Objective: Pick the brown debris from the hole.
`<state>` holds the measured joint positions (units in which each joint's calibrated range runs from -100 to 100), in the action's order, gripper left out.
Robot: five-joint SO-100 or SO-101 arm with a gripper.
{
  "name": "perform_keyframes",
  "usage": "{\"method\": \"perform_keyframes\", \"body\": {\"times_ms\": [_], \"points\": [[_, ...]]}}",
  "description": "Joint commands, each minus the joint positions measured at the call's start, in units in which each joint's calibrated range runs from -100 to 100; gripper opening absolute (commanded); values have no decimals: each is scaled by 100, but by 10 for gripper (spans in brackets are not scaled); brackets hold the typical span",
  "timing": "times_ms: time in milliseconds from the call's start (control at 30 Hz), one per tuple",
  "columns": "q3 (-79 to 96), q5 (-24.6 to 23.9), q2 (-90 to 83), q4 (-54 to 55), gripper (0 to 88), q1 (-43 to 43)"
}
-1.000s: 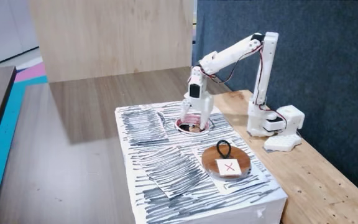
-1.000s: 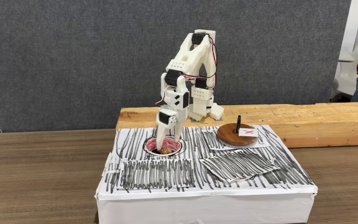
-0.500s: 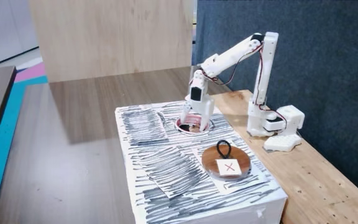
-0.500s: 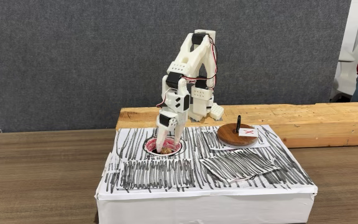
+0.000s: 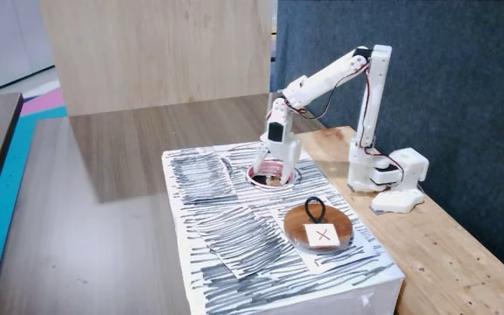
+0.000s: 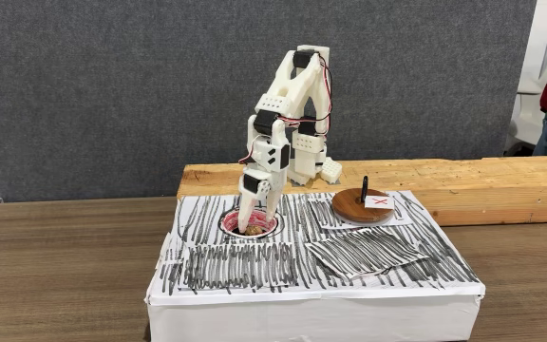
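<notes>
Brown debris under down-pointed claw

White plastic arm, blocky segments, black servo faces, red and black cables along upper links.

Two fixed views, raised corner and level front, sharing box.
</notes>
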<state>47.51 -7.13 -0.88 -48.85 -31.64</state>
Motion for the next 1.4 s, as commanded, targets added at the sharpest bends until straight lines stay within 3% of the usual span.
{"method": "perform_keyframes", "body": {"times_ms": [0,167,433,833,967,1133,1367], "points": [[-8,6,-121,42,294,35],[-8,-41,147,185,292,28],[10,-41,742,1308,292,21],[19,-46,758,1442,289,-16],[19,-46,758,1434,224,-23],[19,-46,758,1451,16,-23],[19,-46,750,1434,12,-23]]}}
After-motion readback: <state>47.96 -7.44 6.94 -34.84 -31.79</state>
